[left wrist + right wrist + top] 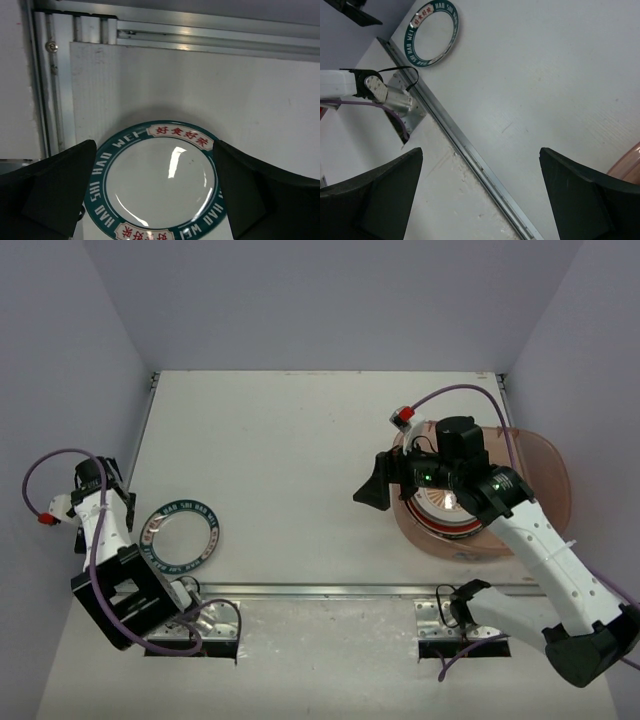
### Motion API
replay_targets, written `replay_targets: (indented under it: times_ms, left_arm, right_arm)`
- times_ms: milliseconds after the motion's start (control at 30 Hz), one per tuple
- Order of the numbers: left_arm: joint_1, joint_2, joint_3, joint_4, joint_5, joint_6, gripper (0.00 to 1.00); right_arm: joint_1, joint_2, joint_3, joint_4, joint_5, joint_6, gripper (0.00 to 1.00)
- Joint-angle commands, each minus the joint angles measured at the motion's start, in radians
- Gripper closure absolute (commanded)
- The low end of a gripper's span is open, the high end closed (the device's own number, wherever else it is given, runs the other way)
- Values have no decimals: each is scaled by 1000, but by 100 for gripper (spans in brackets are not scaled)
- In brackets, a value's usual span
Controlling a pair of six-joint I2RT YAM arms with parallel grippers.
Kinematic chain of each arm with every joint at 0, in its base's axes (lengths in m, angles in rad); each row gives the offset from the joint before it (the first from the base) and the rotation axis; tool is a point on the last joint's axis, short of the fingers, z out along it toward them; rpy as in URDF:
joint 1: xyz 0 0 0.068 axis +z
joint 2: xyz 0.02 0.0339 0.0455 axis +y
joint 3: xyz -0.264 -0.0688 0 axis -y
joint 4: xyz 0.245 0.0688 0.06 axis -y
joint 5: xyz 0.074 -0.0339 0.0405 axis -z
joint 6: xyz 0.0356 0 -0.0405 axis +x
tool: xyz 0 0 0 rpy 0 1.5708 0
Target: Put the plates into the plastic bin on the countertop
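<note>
The left gripper [154, 195] is spread wide and empty. A teal-rimmed plate [156, 180] lies flat on the countertop [240, 90] just ahead, between its fingers. Its rim reads "HAO SHI HAO WEI", with red 好食好味 in white panels. The right gripper [481, 192], equally wide and empty, hangs just beside the plastic bin [545, 465], which holds stacked plates [445, 510].

The teal-rimmed plate [156, 182] reads "HAO SHI HAO WEI" and, seemingly, 好食好味
</note>
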Motion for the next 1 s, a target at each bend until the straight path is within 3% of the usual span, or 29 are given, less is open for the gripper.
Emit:
replay_targets:
  times_ms: [0,133,400,700,967]
  left_arm:
    - [27,54,-41,26,-83,17,0]
    - [29,139,-61,64,-119,44,0]
    - [10,182,-256,407,177,213,0]
    - [-205,102,-338,584,366,163,0]
    - [-356,80,-434,859,591,103,0]
  right_arm:
    - [2,-49,9,75,-39,-31,1]
    - [2,-64,-6,83,-55,-32,1]
    - [2,-65,-10,87,-64,-33,1]
    - [1,-50,0,73,-48,-42,1]
    - [1,-45,12,57,-16,-54,1]
